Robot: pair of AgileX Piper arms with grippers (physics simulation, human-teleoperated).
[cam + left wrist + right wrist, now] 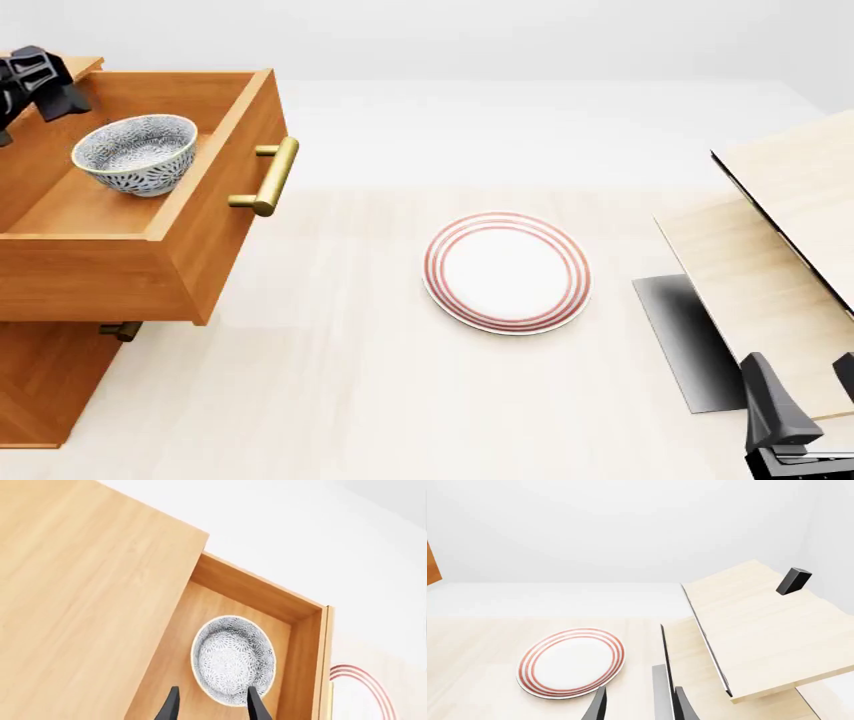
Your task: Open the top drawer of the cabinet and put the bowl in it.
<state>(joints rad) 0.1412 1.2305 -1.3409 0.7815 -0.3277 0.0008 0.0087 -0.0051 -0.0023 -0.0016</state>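
bowl (135, 152) sits upright on the plain wood floor of the top drawer (200, 215), which is pulled well out of the cabinet (47, 385); it stands toward the drawer's back, clear of the front panel with the brass handle (271, 177). in the left wrist view it rests free on the drawer floor, touching neither side wall as far as i can tell.

the left gripper (212, 705) hangs above the drawer with its fingers parted and nothing between them; the bowl lies just beyond and below the fingertips, one finger (257, 705) overlapping its near rim in that view, though i can't say whether it touches. the front view shows only a dark part of the left arm at the drawer's back corner.

judging from this, the placing looks done and the step in hand is to draw clear. best to lift straight up with the jaws apart, so no finger catches the rim and tips or drags the bowl, and to stay off the drawer walls so the drawer isn't nudged.

the right gripper (639, 705) is well apart over the table's near right corner, fingers spread and empty, beside the pale wood unit (787, 240); the red-ringed plate (507, 272) lies on the table (347, 390) near its middle.
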